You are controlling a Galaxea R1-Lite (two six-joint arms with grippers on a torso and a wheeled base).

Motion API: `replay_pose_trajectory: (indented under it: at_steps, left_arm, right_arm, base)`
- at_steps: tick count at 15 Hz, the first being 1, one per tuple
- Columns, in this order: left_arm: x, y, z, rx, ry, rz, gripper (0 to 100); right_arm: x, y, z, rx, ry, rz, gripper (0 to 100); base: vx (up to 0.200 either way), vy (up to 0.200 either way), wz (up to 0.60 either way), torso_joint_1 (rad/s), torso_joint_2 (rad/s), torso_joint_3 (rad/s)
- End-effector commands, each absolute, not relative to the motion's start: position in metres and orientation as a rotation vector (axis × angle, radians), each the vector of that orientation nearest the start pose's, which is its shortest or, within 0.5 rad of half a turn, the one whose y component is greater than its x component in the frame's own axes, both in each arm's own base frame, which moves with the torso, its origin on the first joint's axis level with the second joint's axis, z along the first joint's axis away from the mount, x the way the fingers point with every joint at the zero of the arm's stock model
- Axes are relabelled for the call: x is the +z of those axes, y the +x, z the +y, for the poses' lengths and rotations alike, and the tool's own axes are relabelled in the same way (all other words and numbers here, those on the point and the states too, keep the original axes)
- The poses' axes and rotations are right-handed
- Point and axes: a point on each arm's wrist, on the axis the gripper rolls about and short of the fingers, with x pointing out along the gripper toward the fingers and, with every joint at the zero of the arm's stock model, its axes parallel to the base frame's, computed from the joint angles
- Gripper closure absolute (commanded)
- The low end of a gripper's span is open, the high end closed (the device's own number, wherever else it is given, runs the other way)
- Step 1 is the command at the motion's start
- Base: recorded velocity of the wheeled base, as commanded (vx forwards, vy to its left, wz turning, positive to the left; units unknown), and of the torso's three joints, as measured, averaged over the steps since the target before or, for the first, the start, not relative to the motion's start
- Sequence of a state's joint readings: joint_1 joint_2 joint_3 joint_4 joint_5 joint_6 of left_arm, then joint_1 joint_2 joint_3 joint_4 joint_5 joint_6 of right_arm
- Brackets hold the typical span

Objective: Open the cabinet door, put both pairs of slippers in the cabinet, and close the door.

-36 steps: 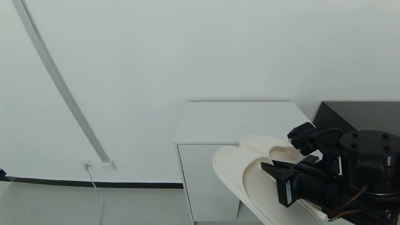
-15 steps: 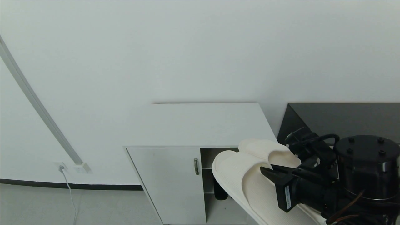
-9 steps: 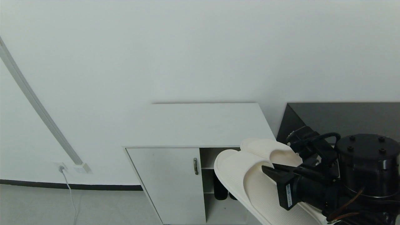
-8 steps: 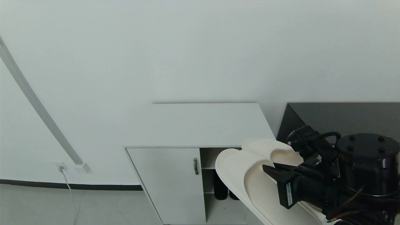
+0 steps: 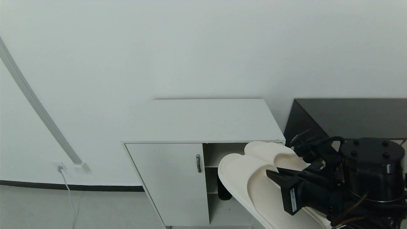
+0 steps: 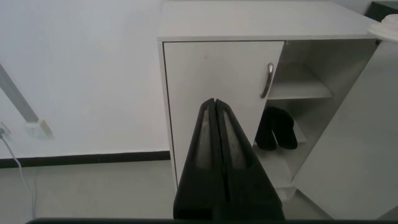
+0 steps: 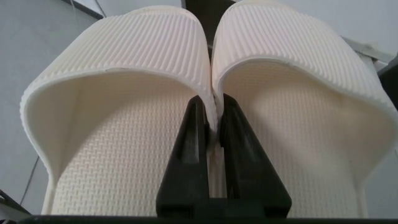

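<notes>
Soft, even, bright light leaves only a faint shadow where the cabinet (image 5: 210,121) meets the wall (image 5: 203,47), its open shelves dimmer, while the wall strip (image 5: 38,106) bows toward the head view's edge.

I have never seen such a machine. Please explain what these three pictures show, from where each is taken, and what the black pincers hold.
This is a robot with two arms, each ending in a black two-fingered tool. The large picture comes from a camera on its head, looking forward and down. The two small ones come from cameras on the wrists, each looking along its own tool. Before it stands a low white wooden cabinet against the wall. Its left door is closed; the right door is swung open, showing shelves. Under the upper shelf stands a dark pair of footwear. The right tool is shut on a pair of cream ribbed slippers, pinching their inner edges. The left tool is shut and empty.
</notes>
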State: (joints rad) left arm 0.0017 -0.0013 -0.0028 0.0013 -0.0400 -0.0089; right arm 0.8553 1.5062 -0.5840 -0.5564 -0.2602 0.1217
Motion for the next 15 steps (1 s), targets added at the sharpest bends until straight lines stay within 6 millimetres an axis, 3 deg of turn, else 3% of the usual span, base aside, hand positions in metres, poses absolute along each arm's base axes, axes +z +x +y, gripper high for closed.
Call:
replay_pose_trajectory:
  at_steps: [1, 15]
  left_arm:
    - [0.0762, -0.0230, -0.0009, -0.038, -0.009, -0.001, 100]
    - [0.0762, -0.0230, -0.0009, -0.037, -0.009, -0.001, 100]
  right_arm:
    - [0.1683, 0.1625, 0.1784, 0.569, -0.082, 0.353, 100]
    - [0.1657, 0.1629, 0.1799, 0.569, -0.089, 0.362, 100]
  base:
    - [0.000, 0.000, 0.00, -0.163, 0.38, 0.207]
    - [0.000, 0.000, 0.00, -0.210, 0.51, 0.298]
